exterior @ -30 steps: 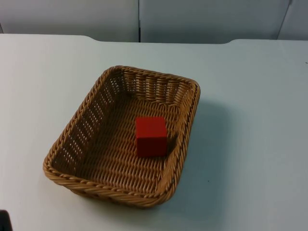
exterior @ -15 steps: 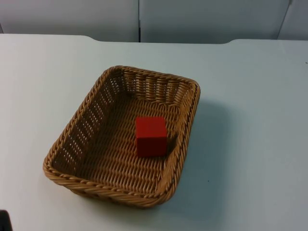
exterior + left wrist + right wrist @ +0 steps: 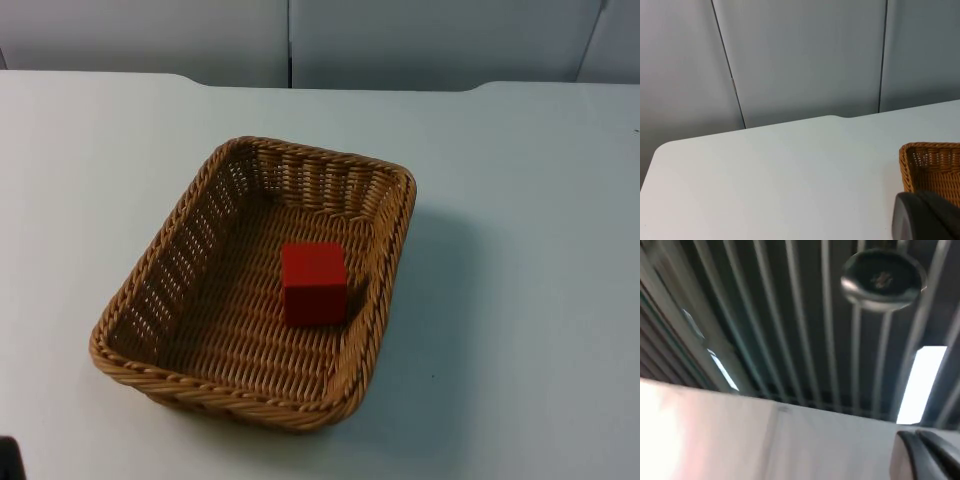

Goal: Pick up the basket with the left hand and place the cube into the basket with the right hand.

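A brown wicker basket (image 3: 150, 290) rests on the white table (image 3: 520, 250) near the middle of the top view. A red cube (image 3: 314, 283) sits inside it on the woven floor, close to the right-hand wall. In the left wrist view, one corner of the basket (image 3: 930, 162) lies just beyond my left gripper (image 3: 927, 217), which is held off to the basket's side and apart from it. My right gripper (image 3: 930, 455) is raised and points up at a slatted ceiling, away from the table.
The grey partition wall (image 3: 290, 40) closes off the far edge of the table. A small dark shape (image 3: 8, 460) sits at the lower left corner of the top view. Bare white table surrounds the basket on all sides.
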Available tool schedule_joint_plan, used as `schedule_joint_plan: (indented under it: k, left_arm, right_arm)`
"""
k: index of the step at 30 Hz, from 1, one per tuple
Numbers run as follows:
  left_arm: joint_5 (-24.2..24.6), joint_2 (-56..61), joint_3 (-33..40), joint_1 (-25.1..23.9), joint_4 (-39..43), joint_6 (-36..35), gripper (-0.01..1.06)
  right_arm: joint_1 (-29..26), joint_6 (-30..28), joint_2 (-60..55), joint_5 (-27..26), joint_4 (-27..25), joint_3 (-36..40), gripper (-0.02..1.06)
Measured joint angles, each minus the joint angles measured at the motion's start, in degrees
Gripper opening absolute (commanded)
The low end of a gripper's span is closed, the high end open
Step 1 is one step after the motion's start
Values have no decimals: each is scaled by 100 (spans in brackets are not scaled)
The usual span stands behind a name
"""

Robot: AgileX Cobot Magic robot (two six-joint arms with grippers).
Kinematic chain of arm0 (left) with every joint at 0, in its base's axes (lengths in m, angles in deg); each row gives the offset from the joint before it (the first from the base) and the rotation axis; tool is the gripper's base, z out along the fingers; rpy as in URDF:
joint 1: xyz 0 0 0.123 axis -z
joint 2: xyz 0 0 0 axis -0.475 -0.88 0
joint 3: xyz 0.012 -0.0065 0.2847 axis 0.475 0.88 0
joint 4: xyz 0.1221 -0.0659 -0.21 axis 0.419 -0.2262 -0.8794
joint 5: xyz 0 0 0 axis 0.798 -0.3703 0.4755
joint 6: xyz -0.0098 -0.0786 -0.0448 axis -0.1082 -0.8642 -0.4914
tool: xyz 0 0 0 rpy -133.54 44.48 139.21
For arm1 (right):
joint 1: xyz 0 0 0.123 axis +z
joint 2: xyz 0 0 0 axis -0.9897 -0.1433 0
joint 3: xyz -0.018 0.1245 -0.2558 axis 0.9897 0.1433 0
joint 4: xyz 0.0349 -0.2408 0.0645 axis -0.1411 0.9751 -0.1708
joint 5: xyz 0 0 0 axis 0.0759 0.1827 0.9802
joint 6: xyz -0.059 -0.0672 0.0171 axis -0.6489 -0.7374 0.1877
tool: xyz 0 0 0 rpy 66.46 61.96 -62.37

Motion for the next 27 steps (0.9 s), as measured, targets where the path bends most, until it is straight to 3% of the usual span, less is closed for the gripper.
schedule_joint_plan:
  k: [2,5,7,10,11,15,16,19,21,22,25,26,27]
  left_arm:
    - [0,0,0,0,0,0,0]
    - [0,0,0,0,0,0,0]
    - [0,0,0,0,0,0,0]
    - [0,0,0,0,0,0,0]
    - [0,0,0,0,0,0,0]
    - [0,0,0,0,0,0,0]
    - [0,0,0,0,0,0,0]
    - [0,0,0,0,0,0,0]
    - [0,0,0,0,0,0,0]
    - [0,0,0,0,0,0,0]
    - [0,0,0,0,0,0,0]
    - [0,0,0,0,0,0,0]
    - [0,0,0,0,0,0,0]
  right_arm:
    - [0,1310,0,89,0,0,0]
    - [0,2675,0,88,0,0,0]
    - [0,2899,0,103,0,0,0]
    - [0,3188,0,144,641,0,0]
    - [0,3188,0,144,641,0,0]
    - [0,3721,0,457,2368,0,0]
    - [0,3721,0,457,2368,0,0]
    - [0,5337,0,1111,4230,0,0]
    - [0,5512,0,1244,4538,0,0]
    - [0,6268,0,1625,5331,0,0]
    - [0,7518,0,2452,6864,0,0]
    - [0,7518,0,2452,6864,0,0]
    - [0,7970,0,2714,7238,0,0]
